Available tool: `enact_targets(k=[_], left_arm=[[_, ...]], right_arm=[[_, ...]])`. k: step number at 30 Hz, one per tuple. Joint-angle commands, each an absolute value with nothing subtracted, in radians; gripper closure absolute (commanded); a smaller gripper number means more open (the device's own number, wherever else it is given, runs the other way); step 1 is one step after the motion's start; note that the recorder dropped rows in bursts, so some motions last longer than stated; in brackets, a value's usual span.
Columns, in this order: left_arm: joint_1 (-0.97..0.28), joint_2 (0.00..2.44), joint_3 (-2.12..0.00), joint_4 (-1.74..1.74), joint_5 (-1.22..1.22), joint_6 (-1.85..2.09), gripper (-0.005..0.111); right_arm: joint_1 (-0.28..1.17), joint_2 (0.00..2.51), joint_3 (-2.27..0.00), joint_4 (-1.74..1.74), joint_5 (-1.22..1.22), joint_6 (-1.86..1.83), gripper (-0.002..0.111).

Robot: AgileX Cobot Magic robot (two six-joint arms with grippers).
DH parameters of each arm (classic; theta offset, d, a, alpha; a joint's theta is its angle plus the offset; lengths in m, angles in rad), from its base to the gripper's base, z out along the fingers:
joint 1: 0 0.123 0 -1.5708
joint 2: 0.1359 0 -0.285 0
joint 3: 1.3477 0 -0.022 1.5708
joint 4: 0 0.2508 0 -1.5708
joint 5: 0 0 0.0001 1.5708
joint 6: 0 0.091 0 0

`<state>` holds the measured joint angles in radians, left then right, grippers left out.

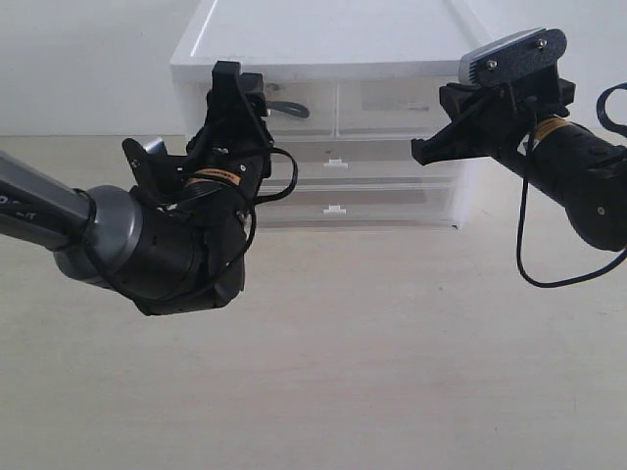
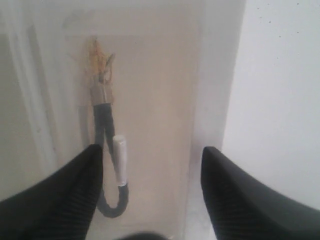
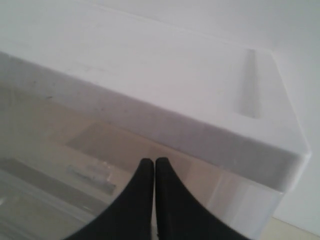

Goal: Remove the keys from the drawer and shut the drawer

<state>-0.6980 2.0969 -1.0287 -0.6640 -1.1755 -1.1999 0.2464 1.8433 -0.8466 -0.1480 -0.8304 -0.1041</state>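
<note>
At the drawer [image 2: 165, 75], reaching for the keys [image 2: 101, 75] with left claw [image 2: 151, 150] spread empty, right claw [image 3: 154, 162] pinched shut; next, lower and pinch the strap [image 2: 100, 125].

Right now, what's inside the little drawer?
The keys lie in the drawer: a black strap and gold bits. The left gripper covers part of the strap; any charms are too blurry to tell.

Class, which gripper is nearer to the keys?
Left. The left gripper, open, points straight at the keys, close to their black strap. The right gripper, shut, is by the right side of the cabinet, apart from them.
</note>
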Motion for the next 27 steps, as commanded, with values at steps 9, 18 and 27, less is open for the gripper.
enact_targets(k=[9, 18, 27], left_arm=[[-0.686, 2.131, -1.037, -0.699, -1.173, -1.191, 0.051], [-0.683, 2.133, -1.055, -0.684, -1.173, -1.197, 0.054], [-0.682, 2.135, -1.071, -0.671, -1.158, -1.197, 0.060]], right_arm=[[0.239, 1.847, -0.861, -0.113, -0.822, -0.102, 0.109], [0.239, 1.847, -0.861, -0.113, -0.822, -0.102, 0.109], [0.239, 1.847, -0.861, -0.113, -0.822, -0.102, 0.109]])
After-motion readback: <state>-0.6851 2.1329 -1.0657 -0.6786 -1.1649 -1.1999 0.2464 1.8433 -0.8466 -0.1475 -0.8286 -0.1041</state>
